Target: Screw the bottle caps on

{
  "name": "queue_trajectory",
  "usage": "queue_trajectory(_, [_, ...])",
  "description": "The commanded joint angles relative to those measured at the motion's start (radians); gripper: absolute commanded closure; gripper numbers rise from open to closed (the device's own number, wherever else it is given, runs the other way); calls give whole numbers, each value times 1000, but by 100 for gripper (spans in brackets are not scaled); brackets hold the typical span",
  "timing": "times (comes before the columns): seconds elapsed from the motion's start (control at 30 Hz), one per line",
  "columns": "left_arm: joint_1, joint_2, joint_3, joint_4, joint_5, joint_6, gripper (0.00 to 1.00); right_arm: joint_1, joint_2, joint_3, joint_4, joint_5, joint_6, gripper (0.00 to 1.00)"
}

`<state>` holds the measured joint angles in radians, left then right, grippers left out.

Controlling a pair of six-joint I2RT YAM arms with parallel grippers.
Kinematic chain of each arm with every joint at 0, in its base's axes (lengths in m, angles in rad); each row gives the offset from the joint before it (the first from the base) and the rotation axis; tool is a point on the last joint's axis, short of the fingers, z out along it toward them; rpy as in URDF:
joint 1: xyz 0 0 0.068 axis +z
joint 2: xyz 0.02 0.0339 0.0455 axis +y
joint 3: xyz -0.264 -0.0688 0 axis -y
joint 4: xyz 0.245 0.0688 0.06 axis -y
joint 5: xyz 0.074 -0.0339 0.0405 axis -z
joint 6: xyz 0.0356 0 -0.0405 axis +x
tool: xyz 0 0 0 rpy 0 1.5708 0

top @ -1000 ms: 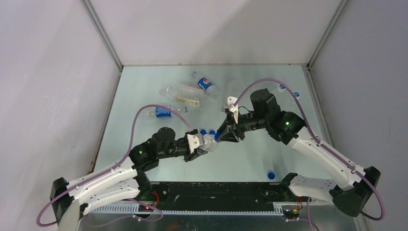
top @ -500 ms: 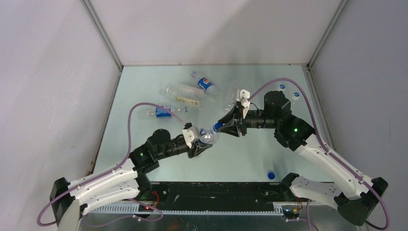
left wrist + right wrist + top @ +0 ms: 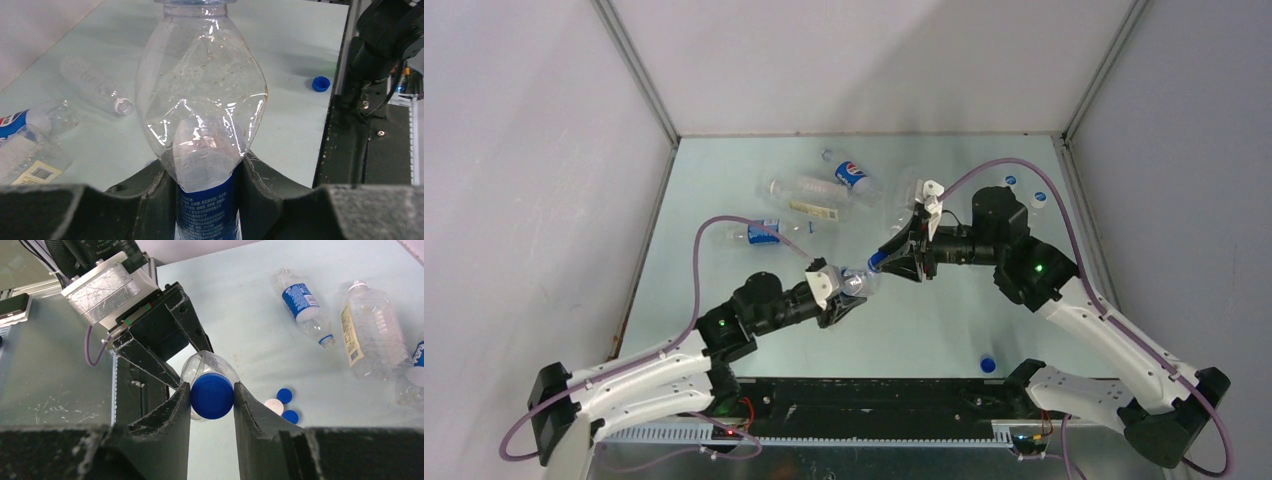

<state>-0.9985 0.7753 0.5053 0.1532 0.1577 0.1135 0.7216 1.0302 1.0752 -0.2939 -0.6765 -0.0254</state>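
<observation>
I read the left gripper [image 3: 205, 187] clamped on the blue-labelled body of the clear plastic bottle [image 3: 200, 100] near the centre of the table [image 3: 724, 180], neck aimed toward 2 o'clock, and the right gripper [image 3: 881, 265] pinched shut on the round blue plastic cap [image 3: 212, 397] at that bottle's mouth, one spare blue cap [image 3: 988, 363] lying at 5 o'clock.

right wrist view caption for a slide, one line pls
Right gripper pinches a blue cap on the mouth of a clear bottle held by the left gripper.

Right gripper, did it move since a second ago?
Yes. The right gripper shifted slightly upward in the top view, closer to the Pepsi-labelled bottle, which stayed put.
</observation>
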Motion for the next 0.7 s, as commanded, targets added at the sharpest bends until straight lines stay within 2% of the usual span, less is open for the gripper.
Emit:
queue_trajectory(0.0, [-32,-1,59,180,-83,85,74,6,34,25,-151,8,55,100])
queue_trajectory(0.37, [-82,14,40,283,-229,110,75,6,41,42,-192,77,131,100])
queue_trajectory(0.67, [-99,34,38,319,-276,142,75,14,46,42,-201,115,204,100])
